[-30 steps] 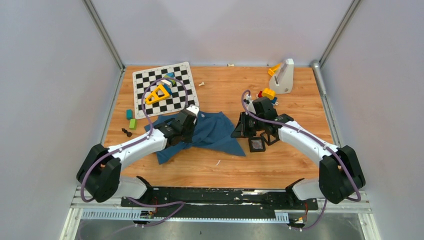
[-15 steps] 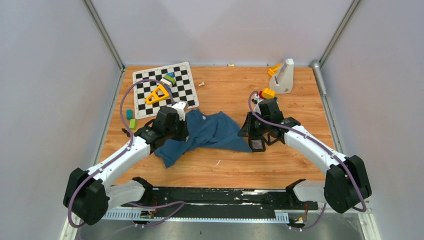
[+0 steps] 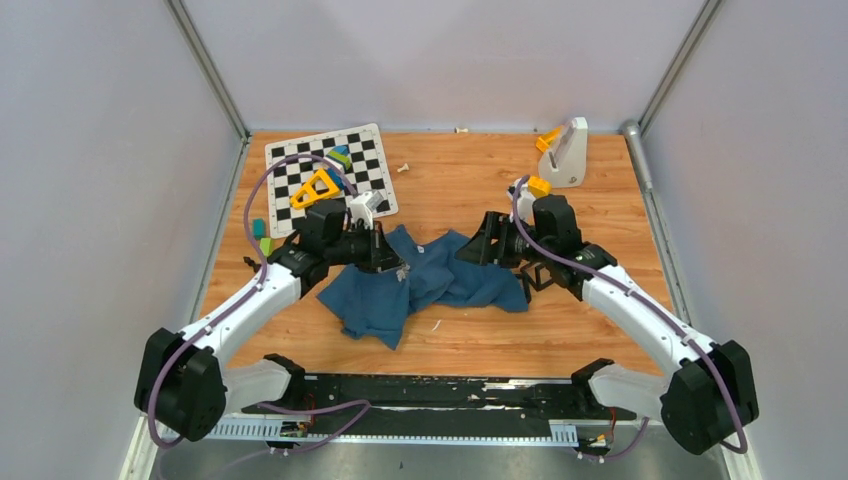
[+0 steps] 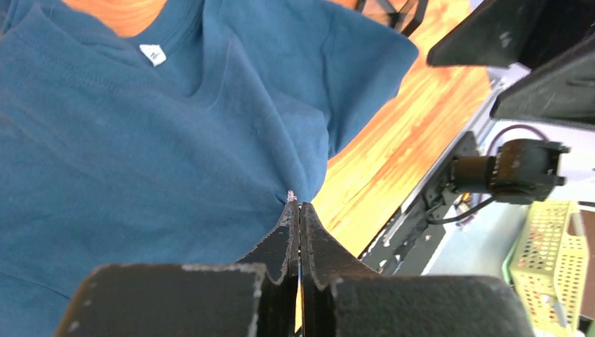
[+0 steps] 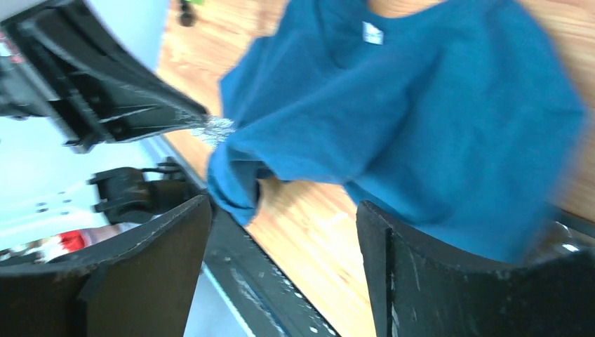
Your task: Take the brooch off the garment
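The garment [image 3: 430, 285] is a dark teal-blue shirt, crumpled on the wooden table between my two arms. It fills the left wrist view [image 4: 140, 140], white neck label up. My left gripper [image 4: 299, 205] is shut, and the brooch [image 4: 291, 196], a tiny silvery speck, sits right at its tips against a pinched fold. In the right wrist view the brooch [image 5: 216, 128] glints at the tip of the left fingers [image 5: 161, 105], with the garment [image 5: 421, 105] drawn toward it. My right gripper [image 5: 281, 203] stands open over the garment's right side, holding nothing.
A chequered board [image 3: 300, 160] with a yellow triangle [image 3: 315, 188] and small blocks lies at the back left. A white stand [image 3: 567, 152] and a yellow block [image 3: 538, 186] are at the back right. Green blocks [image 3: 262, 238] and a dark chess piece [image 3: 250, 262] lie at the left.
My right gripper has opened and lifted off the garment's right corner. My left gripper stayed shut and swung rightward, and the garment has bunched up and shifted toward the front.
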`<state>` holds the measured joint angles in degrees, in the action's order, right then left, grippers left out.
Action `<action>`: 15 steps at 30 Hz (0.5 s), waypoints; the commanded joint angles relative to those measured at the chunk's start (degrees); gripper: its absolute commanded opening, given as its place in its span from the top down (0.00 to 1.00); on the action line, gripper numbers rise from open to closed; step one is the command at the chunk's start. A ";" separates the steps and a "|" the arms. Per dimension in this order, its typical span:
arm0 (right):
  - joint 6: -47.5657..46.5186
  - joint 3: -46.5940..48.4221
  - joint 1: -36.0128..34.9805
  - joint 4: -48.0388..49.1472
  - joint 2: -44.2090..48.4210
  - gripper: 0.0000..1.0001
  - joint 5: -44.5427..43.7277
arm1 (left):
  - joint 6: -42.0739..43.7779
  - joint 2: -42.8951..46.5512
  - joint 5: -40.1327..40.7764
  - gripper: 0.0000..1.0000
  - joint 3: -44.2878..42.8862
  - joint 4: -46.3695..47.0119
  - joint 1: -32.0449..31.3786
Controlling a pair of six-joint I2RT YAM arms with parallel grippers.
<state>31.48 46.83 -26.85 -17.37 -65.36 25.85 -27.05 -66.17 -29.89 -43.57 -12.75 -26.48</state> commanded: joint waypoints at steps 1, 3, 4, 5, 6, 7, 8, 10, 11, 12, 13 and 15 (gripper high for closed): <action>9.87 -2.57 -0.72 15.64 -2.75 0.23 10.05 | -8.87 -0.80 -7.02 1.00 0.56 10.93 2.42; 12.04 -2.87 -2.16 21.49 -5.81 0.23 11.01 | -13.30 -0.95 -8.13 1.00 2.96 17.02 3.61; 12.85 -2.50 -2.95 22.60 -7.59 0.24 11.13 | -14.79 -0.93 -8.37 1.00 4.53 20.57 4.35; 13.64 -1.89 -3.76 23.73 -9.55 0.26 11.16 | -17.29 -0.82 -8.55 1.00 5.28 22.11 4.65; 14.59 -1.50 -4.42 25.38 -11.47 0.28 11.45 | -18.50 -0.56 -8.49 1.00 6.56 24.76 5.25; 16.07 -1.45 -5.00 27.65 -13.07 0.29 11.73 | -20.42 -0.33 -8.25 1.00 7.05 25.70 5.54; 17.69 -1.93 -5.39 30.96 -15.08 0.31 12.22 | -21.29 0.17 -8.12 1.00 8.01 27.35 6.04; 21.82 -2.88 -5.89 38.08 -17.74 0.33 13.26 | -23.96 1.34 -7.28 1.00 9.43 29.37 6.62; 23.80 -3.41 -6.00 41.42 -18.96 0.35 13.42 | -25.61 1.77 -6.61 1.00 9.93 29.89 6.75; 25.79 -3.99 -6.20 44.28 -20.13 0.37 13.44 | -26.44 2.70 -6.20 1.00 10.86 30.79 7.00; 27.47 -4.43 -6.44 47.42 -21.25 0.39 13.48 | -27.76 3.10 -5.52 1.00 11.31 31.13 7.12; 30.00 -4.89 -7.26 51.94 -22.97 0.42 13.19 | -29.60 4.28 -4.77 1.00 12.53 32.08 7.46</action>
<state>52.75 42.76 -33.10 17.32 -86.06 37.60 -49.71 -65.54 -35.55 -32.18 11.16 -19.84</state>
